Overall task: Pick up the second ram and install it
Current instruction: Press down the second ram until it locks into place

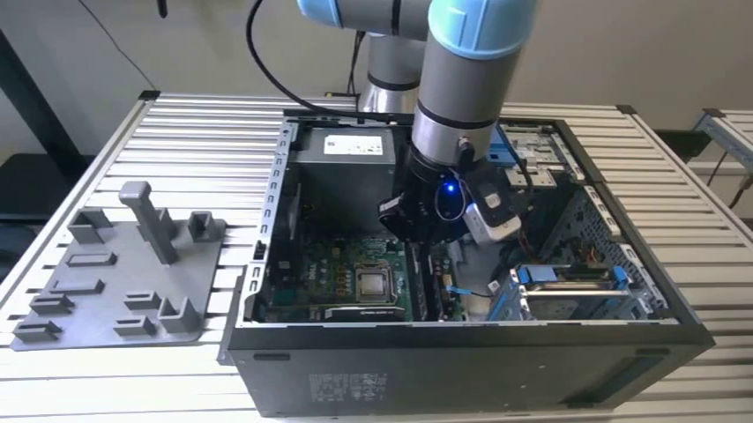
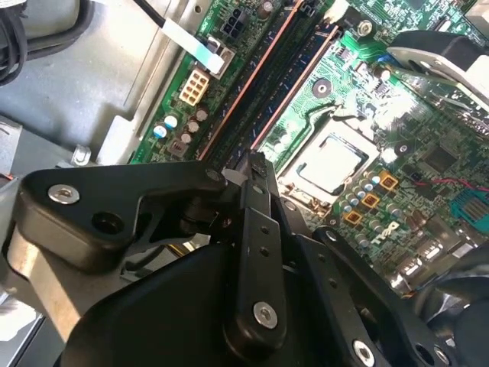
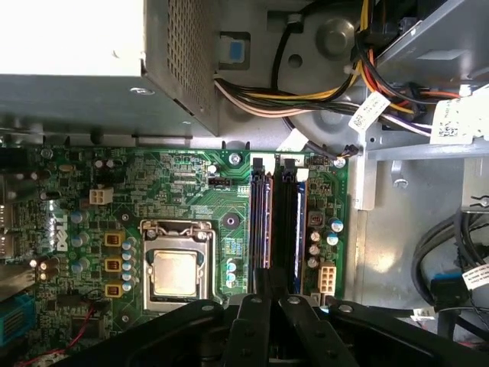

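We are looking at a robotics lab or test workshop. An open computer case [image 1: 471, 344] is lying on a slatted metal workbench [image 1: 200, 123], its motherboard [image 3: 191, 206] and wiring exposed, with a robot arm [image 1: 465, 79] reaching into it. A grey plastic fixture plate [image 1: 112, 282] with upright posts is sitting near the workbench's edge at the exterior view's left.
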Robot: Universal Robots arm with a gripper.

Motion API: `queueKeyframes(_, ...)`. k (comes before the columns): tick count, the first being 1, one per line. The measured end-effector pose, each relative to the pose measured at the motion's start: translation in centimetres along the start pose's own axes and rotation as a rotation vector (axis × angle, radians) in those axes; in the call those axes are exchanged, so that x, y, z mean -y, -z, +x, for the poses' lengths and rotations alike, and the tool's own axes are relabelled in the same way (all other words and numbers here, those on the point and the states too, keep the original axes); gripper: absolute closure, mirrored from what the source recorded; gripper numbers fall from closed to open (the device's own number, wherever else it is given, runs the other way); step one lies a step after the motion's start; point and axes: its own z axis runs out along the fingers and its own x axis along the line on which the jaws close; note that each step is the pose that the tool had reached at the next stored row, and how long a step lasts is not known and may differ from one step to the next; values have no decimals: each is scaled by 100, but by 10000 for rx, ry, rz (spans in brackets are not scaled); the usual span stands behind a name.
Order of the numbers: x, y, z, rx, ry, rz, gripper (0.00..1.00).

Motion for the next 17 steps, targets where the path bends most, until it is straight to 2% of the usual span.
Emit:
queueKeyframes(10,0,-5,0,6,41,0,89)
queueKeyframes(17,-18,-22,11,32,300,6,89)
